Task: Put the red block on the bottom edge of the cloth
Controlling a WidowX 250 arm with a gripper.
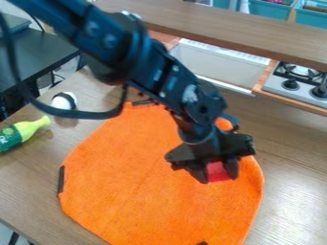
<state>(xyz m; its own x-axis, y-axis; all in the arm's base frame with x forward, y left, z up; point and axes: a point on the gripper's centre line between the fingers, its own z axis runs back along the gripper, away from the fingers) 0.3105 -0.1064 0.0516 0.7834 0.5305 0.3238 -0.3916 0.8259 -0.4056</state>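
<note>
The end effector [218, 178] is black, with a broad, angular carriage [223, 146] and two blunt, dark fingers [199, 174]. Just behind it come a rounded wrist collar [197, 135], a short blue cable [231, 120] and a pale, glossy patch [190, 93] on the black housing. Farther back, the blue-black arm [83, 24] thickens at a bulky joint [121, 50], with round bolt heads [110, 41] and a thick, dark cable [81, 114] looping beside it.
</note>
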